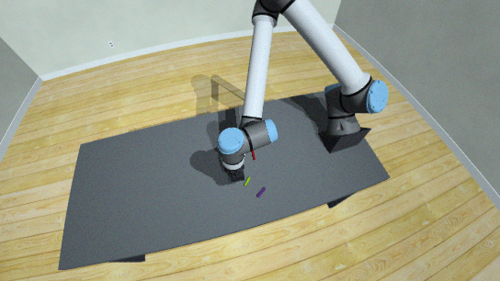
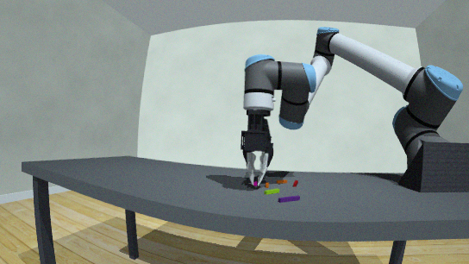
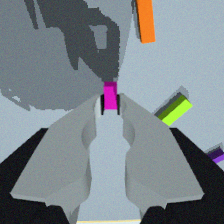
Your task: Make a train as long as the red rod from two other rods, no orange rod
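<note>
My gripper [image 2: 256, 181] [image 3: 110, 95] stands low on the table, shut on a short magenta rod [image 2: 255, 184] [image 3: 110, 91] that rests at the table surface between the fingertips. In the top view the arm's wrist hides the fingers and the magenta rod. A lime rod [image 1: 247, 181] [image 2: 272, 191] [image 3: 174, 110] lies just right of the gripper. A purple rod [image 1: 261, 192] [image 2: 289, 198] [image 3: 218, 155] lies farther right and nearer the front edge. The red rod [image 1: 253, 155] [image 2: 295, 183] lies behind them, partly under the arm.
Two orange rods [image 2: 267, 185] [image 2: 282, 181] lie close behind the gripper; one orange rod [image 3: 145, 20] shows in the wrist view. The dark grey table [image 1: 138, 197] [image 2: 129, 181] bears everything. The robot base [image 1: 342, 133] [image 2: 440, 166] stands at the table's far right.
</note>
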`<state>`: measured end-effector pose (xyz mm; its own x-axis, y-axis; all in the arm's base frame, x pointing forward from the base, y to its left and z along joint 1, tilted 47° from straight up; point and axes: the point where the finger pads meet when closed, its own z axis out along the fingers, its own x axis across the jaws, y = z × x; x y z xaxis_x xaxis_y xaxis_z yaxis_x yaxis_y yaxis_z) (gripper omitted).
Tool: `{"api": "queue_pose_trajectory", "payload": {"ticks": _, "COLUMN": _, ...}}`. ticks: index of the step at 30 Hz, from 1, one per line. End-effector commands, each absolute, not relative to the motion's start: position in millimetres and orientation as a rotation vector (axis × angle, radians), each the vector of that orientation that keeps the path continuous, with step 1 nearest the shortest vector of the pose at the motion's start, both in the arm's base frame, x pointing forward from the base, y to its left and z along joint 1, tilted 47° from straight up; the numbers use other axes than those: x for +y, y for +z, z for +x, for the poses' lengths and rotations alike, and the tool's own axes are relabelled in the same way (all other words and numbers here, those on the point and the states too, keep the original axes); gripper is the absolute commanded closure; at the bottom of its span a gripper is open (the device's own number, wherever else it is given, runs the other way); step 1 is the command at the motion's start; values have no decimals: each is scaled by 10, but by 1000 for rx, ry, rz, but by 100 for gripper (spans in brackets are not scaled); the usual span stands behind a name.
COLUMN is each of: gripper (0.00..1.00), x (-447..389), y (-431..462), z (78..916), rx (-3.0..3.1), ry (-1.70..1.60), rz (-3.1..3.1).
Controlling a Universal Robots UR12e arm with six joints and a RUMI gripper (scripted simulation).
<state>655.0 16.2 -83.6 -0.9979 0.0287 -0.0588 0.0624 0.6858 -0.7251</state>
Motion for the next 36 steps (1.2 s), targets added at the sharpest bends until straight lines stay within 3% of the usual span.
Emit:
{"api": "queue_pose_trajectory", "payload": {"ticks": 1, "gripper": 100, "x": 368, "y": -642, "z": 6550, "rx": 2844, "ry": -1226, "rz": 77}}
{"api": "queue_pose_trajectory", "payload": {"ticks": 14, "gripper": 100, "x": 786, "y": -247, "z": 6538, "rx": 2844, "ry": -1226, "rz": 77}}
{"api": "queue_pose_trajectory", "payload": {"ticks": 36, "gripper": 100, "x": 579, "y": -8, "z": 6455, "rx": 2772, "ry": -1186, "rz": 314}}
